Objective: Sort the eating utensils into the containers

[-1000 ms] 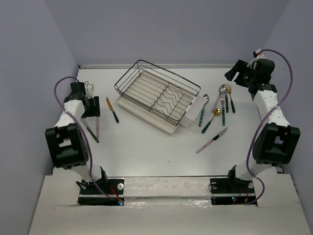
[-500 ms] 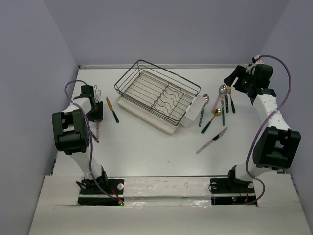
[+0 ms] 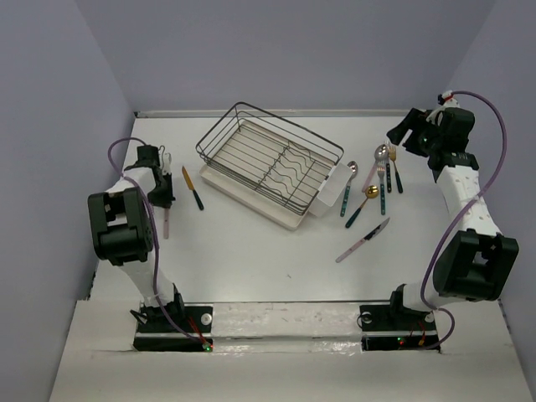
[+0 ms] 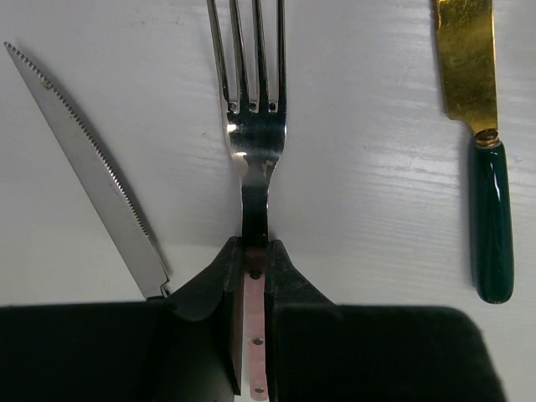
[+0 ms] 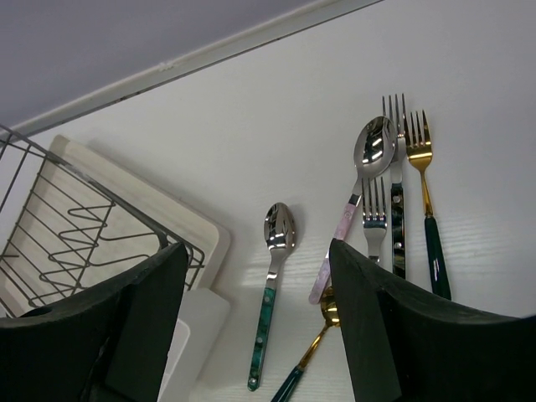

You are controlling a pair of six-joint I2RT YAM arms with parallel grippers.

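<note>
Dish rack (image 3: 270, 163): mid-counter, toward the far edge.
Cutlery holder (image 3: 333, 191): white, at the rack's right end.
Right gripper (image 5: 255, 276): spread wide, holding nothing, over the far right corner.
Left gripper (image 4: 254, 260): clamped on the pink-handled fork (image 4: 254, 126) near the left edge.
Flanking knives: 2, a serrated knife (image 4: 84, 159) and a gold-bladed knife (image 4: 479, 151).

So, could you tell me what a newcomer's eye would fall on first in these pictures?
Probably the black wire dish rack toward the far side of the white table, with a spread of colourful-handled utensils lying to its right. Then, at the left, the left gripper is shut on the pink handle of a fork, with a serrated knife and a gold-bladed knife on either side.
</note>
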